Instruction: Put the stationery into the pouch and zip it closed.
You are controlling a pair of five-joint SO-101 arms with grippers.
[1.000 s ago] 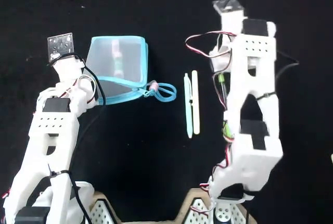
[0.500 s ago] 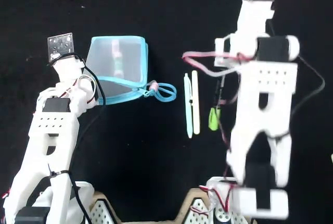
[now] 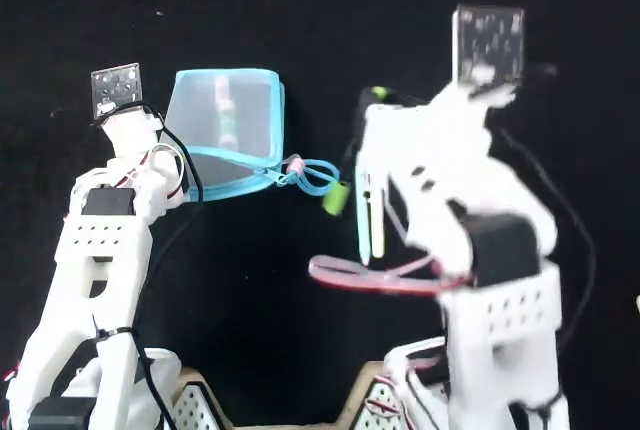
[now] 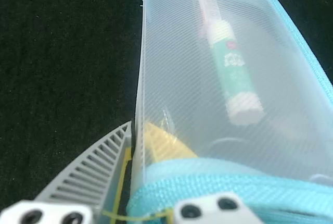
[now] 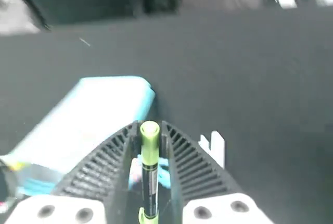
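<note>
A translucent pouch (image 3: 225, 125) with a teal zipper lies at the back left, and a stick with a green label (image 4: 234, 73) lies inside it. My left gripper (image 3: 182, 165) is shut on the pouch's edge (image 4: 139, 104), one finger inside and one outside. The right gripper (image 3: 348, 182) is shut lengthways on a green marker (image 3: 335, 198), just right of the zipper loop (image 3: 315, 175). In the right wrist view the green marker (image 5: 149, 146) sits between the fingers and the pouch (image 5: 99, 114) lies ahead. Two pale pens (image 3: 368, 218) lie on the table, partly under the right arm.
The black table (image 3: 250, 290) has free room in front of the pouch. The arms' bases stand at the near edge. A red cable loop (image 3: 370, 275) hangs from the right arm over the middle of the table.
The right arm has swung from the right side toward the left with the green marker, bringing it close to the pouch's zipper loop. The left arm and the pouch have kept still.
</note>
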